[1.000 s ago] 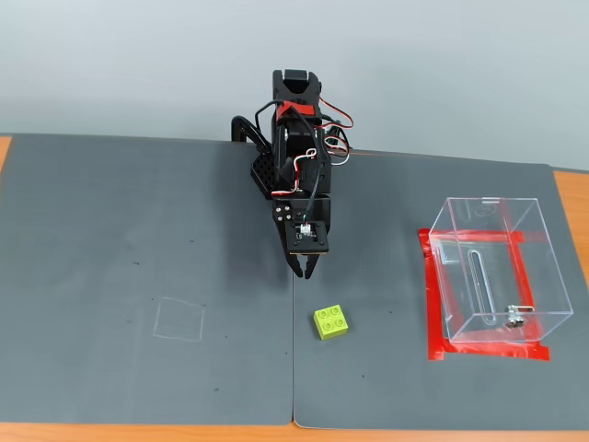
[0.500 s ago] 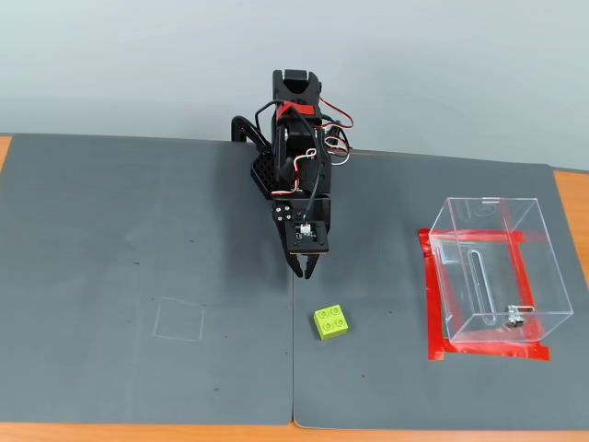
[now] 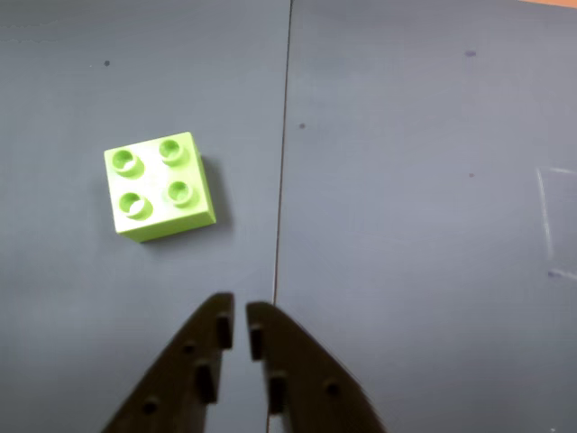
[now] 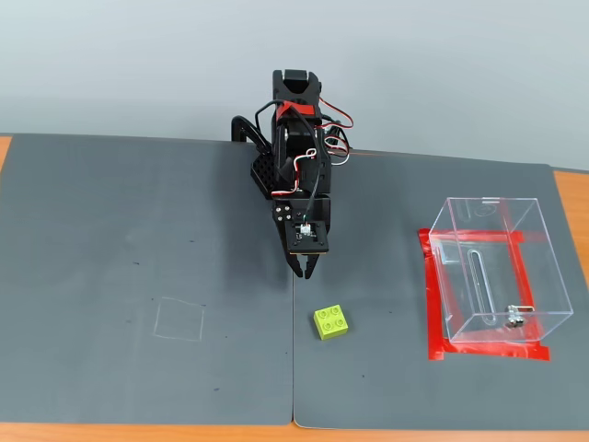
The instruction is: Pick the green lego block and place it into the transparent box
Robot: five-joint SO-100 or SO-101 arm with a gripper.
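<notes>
The green lego block [image 4: 331, 322] lies flat on the grey mat, studs up, just below and right of the gripper [image 4: 306, 271] in the fixed view. In the wrist view the green lego block [image 3: 160, 186] sits up and to the left of the gripper [image 3: 240, 321], whose black fingers nearly touch with nothing between them. The transparent box [image 4: 497, 269] stands at the right on red tape, open at the top and apart from the arm.
A seam [image 3: 281, 153] between two grey mats runs straight ahead of the gripper. A faint chalk square [image 4: 179, 319] is drawn on the left mat. The orange table edge [image 4: 571, 198] shows beyond the mats.
</notes>
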